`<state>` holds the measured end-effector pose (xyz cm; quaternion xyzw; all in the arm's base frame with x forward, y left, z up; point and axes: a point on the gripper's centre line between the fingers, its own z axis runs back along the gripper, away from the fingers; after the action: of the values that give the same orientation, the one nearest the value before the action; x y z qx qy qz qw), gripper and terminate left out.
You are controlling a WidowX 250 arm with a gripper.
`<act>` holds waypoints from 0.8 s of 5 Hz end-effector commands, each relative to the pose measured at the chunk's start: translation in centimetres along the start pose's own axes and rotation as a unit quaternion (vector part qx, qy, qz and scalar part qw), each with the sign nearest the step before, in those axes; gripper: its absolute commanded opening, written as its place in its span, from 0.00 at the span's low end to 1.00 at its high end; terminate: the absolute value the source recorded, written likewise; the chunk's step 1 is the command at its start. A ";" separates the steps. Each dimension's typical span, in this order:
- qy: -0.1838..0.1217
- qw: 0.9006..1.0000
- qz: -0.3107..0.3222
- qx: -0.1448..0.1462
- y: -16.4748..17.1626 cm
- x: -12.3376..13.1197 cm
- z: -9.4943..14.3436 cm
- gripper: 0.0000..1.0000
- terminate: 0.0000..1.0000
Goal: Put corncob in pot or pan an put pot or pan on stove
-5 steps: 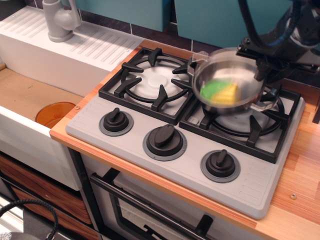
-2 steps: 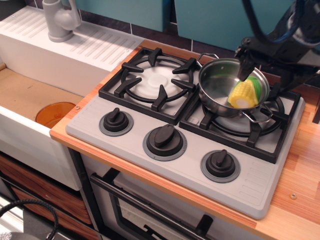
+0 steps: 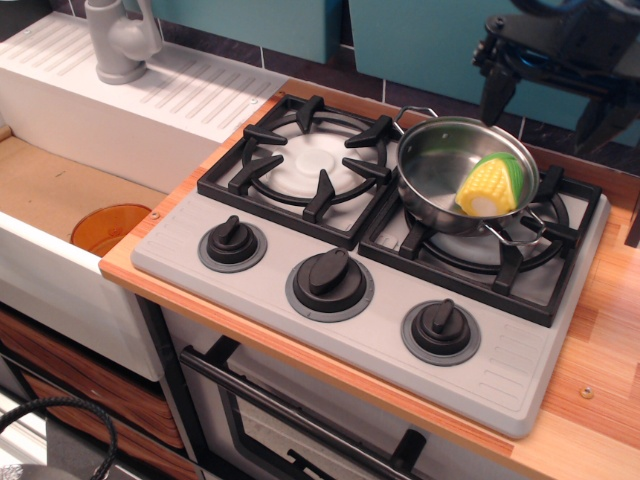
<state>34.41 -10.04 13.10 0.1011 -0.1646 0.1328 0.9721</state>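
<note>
The shiny steel pot stands on the right burner grate of the grey stove. The corncob lies inside it against the right wall, yellow end toward the front, green husk behind. My black gripper hangs open and empty above and behind the pot, its two fingers spread apart, clear of the pot's rim.
The left burner grate is bare. Three black knobs line the stove's front. An orange disc lies in the sink at the left, a grey tap stands behind it. Wooden counter runs on the right.
The pot with the corncob came down onto the right burner. My gripper then let go of the pot's rim, opened and rose up and back.
</note>
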 end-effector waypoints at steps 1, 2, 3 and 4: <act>-0.026 0.999 -0.011 -0.043 4.3 1.1 1.8 1.00 0.00; -0.035 0.998 -0.016 -0.053 6.1 0.9 0.5 1.00 0.00; -0.039 0.997 -0.011 -0.073 7.6 0.7 -0.7 1.00 0.00; -0.039 0.996 -0.011 -0.073 9.0 0.5 -1.3 1.00 0.00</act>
<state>31.64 -0.94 11.65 0.0398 -0.1813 0.1057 0.9769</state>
